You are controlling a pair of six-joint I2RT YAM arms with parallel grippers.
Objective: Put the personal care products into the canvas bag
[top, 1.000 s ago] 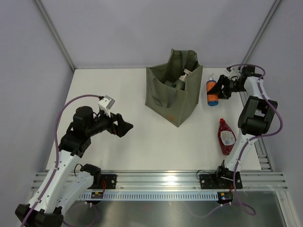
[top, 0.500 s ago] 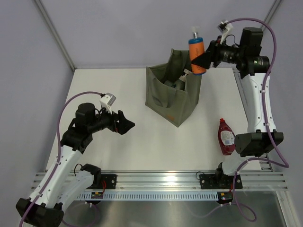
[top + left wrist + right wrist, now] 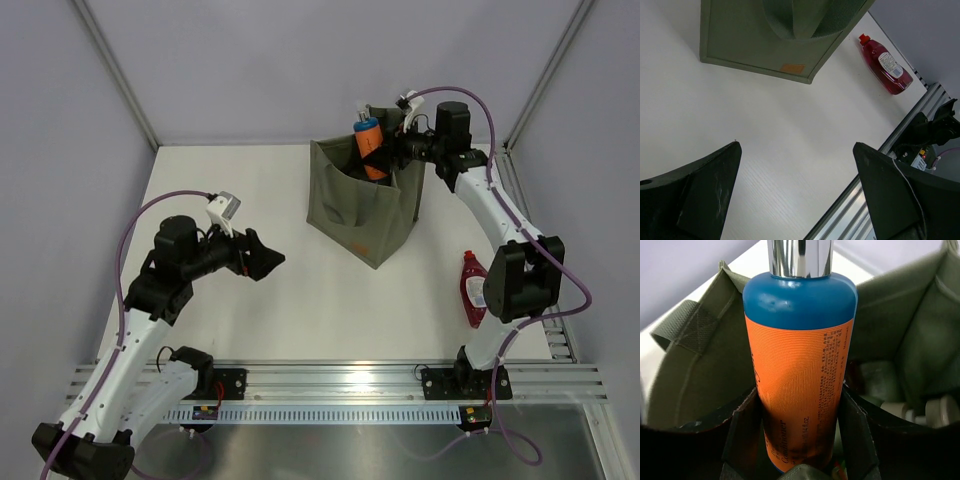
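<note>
The olive-green canvas bag [image 3: 352,205] stands at the back middle of the table, also in the left wrist view [image 3: 745,40] and the right wrist view [image 3: 685,375]. My right gripper [image 3: 385,152] is shut on the orange bottle [image 3: 371,146] with a blue cap [image 3: 800,365] and holds it tilted over the bag's open mouth. Other bottles [image 3: 880,385] lie inside the bag. The dark red bottle [image 3: 477,288] with a white label [image 3: 886,65] lies on the table right of the bag. My left gripper [image 3: 262,257] is open and empty, left of the bag.
A metal rail [image 3: 340,378] runs along the table's near edge. Grey walls close in the table at the back and both sides.
My right gripper took the orange bottle off the table, lifted it high at the bag's right side, then lowered it over the bag's mouth. The left arm barely moved.
</note>
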